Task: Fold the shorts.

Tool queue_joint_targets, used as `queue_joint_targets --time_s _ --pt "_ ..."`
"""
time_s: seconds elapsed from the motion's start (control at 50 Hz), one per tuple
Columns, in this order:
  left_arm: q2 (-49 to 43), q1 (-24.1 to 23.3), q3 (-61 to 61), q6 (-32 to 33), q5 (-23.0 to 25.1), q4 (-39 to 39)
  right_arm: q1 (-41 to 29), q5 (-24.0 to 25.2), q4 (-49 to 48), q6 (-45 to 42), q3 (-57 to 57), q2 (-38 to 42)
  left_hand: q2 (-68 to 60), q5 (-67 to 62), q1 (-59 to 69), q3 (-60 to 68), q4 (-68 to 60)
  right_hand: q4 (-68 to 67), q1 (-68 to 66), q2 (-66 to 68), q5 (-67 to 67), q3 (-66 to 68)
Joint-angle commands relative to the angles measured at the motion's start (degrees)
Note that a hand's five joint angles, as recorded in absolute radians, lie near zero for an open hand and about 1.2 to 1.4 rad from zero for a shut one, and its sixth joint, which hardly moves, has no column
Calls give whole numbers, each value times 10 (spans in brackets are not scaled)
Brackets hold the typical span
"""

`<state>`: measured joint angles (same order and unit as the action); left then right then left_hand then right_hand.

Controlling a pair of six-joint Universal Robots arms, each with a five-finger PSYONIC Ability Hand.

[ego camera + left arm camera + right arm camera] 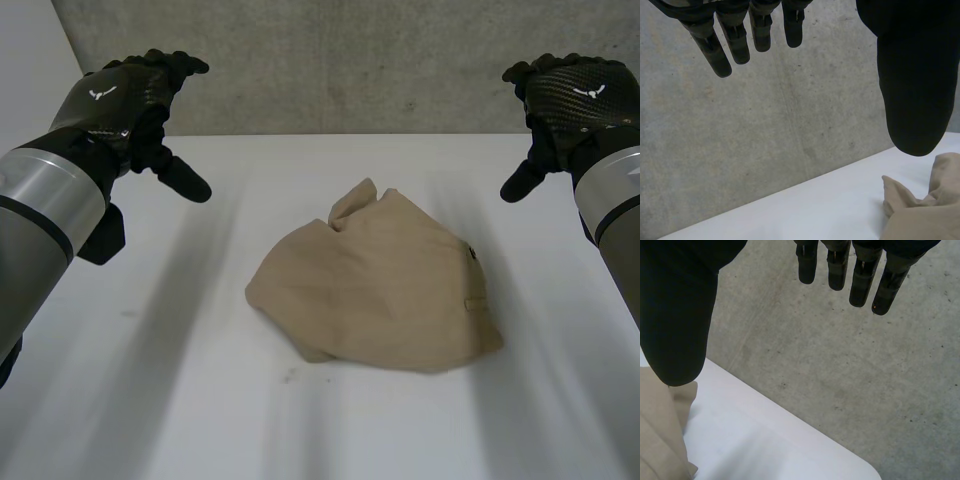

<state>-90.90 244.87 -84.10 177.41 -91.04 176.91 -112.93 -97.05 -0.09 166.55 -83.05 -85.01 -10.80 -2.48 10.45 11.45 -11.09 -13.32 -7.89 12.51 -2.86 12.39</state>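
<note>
You see tan shorts (380,290), soft cloth rumpled into a rounded heap, on the smooth white table (180,400). Left hand (125,100) and right hand (570,95): fingers straight, empty, clear of the cloth.

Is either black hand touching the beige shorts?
No: the left hand and the right hand hang open in the air, apart from the shorts crumpled on the table.

The shorts (380,295) are matt tan cloth, softly creased. The table (200,400) is smooth, matt white. The wall (350,60) is rough, pitted grey concrete. The left hand (120,100) and right hand (575,95) have glossy black, weave-patterned backs.
</note>
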Motion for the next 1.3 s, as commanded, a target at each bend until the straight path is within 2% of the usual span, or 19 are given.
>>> queue_joint_targets --time_s 0.02,0.06,0.18,0.28,0.36,0.46,0.56,0.66,0.76,0.88,1.04,1.12,1.18,1.3 --pt "-10 -4 -1 1 1 1 1 24 6 -5 10 4 8 24 -4 -14 10 33 -21 -25 29 -24" --pt "-17 -9 -1 1 1 1 1 29 9 -9 11 4 8 24 -4 -14 10 33 -21 -25 29 -24" --pt "-48 -16 -1 2 0 1 2 72 43 -89 12 10 6 23 -2 -12 9 33 -21 -25 29 -24" --pt "-95 -26 -1 1 0 0 2 76 112 -146 13 31 -6 11 9 -1 -3 33 -21 -25 29 -24" --pt "-144 -60 -1 -2 -7 -1 3 80 162 -156 0 42 -41 -24 44 35 -38 33 -21 -25 29 -24" --pt "-191 -111 -11 -9 -9 -6 3 84 163 -152 -57 45 -51 -35 55 45 -48 33 -21 -25 29 -24" --pt "-223 -135 -41 -8 -15 -1 23 114 125 -153 -141 45 -53 -36 57 47 -50 -50 -104 58 -54 59" --pt "-264 -160 -46 -5 -60 26 56 153 68 -153 -206 49 -76 -60 80 70 -73 -111 -165 119 -115 120" --pt "-300 -164 -39 1 -88 69 67 184 -11 -154 -245 82 -100 -83 104 94 -97 -159 -214 167 -164 169" --pt "-347 -164 -6 6 -92 92 67 188 -63 -156 -245 146 -100 -83 104 94 -97 -164 -219 173 -169 174" --pt "-404 -163 54 64 -92 99 68 186 -136 -156 -230 188 -102 -85 105 95 -99 -178 -232 186 -182 187" --pt "-416 -163 68 77 -92 100 68 187 -161 -155 -229 191 -119 -102 122 112 -116 -218 -273 226 -223 228" --pt "-433 -162 85 87 -91 102 68 190 -205 -153 -226 201 -149 -132 152 142 -146 -361 -415 369 -365 370" --pt "-444 -161 97 88 -91 121 64 189 -213 -154 -217 221 -194 -177 198 188 -191 -361 -416 369 -366 371"
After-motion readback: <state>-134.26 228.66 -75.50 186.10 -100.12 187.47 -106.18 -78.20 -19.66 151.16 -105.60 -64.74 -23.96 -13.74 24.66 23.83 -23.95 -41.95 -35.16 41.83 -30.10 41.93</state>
